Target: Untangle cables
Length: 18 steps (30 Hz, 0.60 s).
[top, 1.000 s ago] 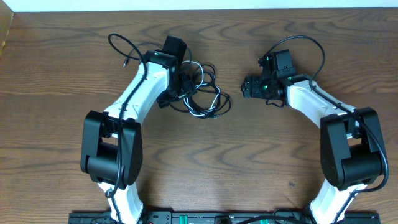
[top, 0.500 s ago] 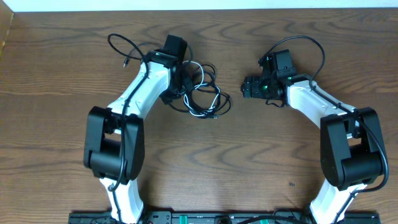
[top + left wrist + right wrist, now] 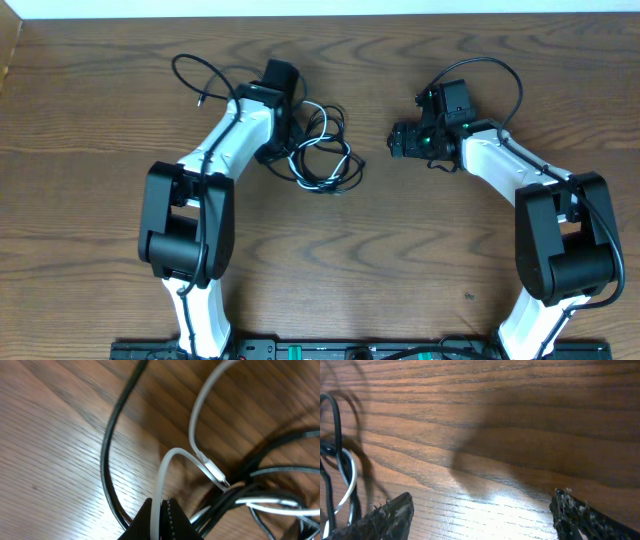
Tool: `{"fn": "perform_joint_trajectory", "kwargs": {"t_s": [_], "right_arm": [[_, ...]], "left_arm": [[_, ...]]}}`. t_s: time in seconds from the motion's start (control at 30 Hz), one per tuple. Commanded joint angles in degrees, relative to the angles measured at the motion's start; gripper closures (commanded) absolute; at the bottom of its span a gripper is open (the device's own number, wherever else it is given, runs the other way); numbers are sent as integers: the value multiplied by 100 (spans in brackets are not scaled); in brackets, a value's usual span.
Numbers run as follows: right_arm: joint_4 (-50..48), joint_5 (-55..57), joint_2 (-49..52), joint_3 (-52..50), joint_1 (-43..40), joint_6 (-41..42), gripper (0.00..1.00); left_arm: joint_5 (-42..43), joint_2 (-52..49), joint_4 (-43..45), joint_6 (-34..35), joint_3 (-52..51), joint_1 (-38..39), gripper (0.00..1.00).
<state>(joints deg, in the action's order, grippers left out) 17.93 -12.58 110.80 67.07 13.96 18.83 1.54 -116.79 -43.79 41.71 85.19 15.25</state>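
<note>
The cables lie tangled on the wooden table in the overhead view, a black cable (image 3: 347, 157) looped around a white cable (image 3: 320, 117). My left gripper (image 3: 289, 143) sits at the tangle's left side. In the left wrist view my left gripper (image 3: 161, 503) is shut on the white cable (image 3: 172, 453), which arches up from the jaws to a small plug (image 3: 216, 473). A strand of the black cable (image 3: 107, 450) curves past on the left. My right gripper (image 3: 396, 142) stands open to the right of the tangle, apart from it, with bare wood between its fingers (image 3: 390, 515).
A thin black cord end (image 3: 200, 99) trails off to the upper left of the left arm. The tangle's edge (image 3: 340, 470) shows at the far left of the right wrist view. A pale strip (image 3: 320, 8) borders the table's far edge.
My left gripper has shut on the white cable. The tangle has drawn slightly to the left and tightened. The right arm has not moved.
</note>
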Motion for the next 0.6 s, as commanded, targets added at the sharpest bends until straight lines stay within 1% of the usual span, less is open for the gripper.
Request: {"fn": "perform_joint_trajectory", "kwargs": {"t_s": [0.0,0.1,0.13,0.2,0.23,0.33,0.4,0.47,0.5,0.57], "right_arm": [[-15,0,-20,44,28,-46,16],[-22,2,-20,44,31,-44,16],[-35,2,-20,44,31,-46,16],[-39,0,-20,44,31,-44,16],[-42,0,-20,44,31,-44,16],[-52,-133,-46,44,13,-44,25],[-120,-793,-103,44,-57,74,25],[-352,-1762,-160,44,-157,208,29],[-527,-2267,-199,44,-210,216,30],[-839,-2918,-310,44,-293,227,30]], "left_arm": [[122,48,-17,-739,232,-229,93],[863,181,83,-1794,485,-243,93],[1451,352,238,-2483,625,-190,93],[2020,579,420,-3003,743,-98,93],[2184,693,520,-3119,774,-50,93],[2444,1161,940,-3209,780,140,92],[2441,1460,1196,-3204,780,238,93],[2441,1733,1443,-3200,780,289,93],[2439,1880,1580,-3152,780,297,92],[2441,2135,1873,-2964,780,295,92]]}}
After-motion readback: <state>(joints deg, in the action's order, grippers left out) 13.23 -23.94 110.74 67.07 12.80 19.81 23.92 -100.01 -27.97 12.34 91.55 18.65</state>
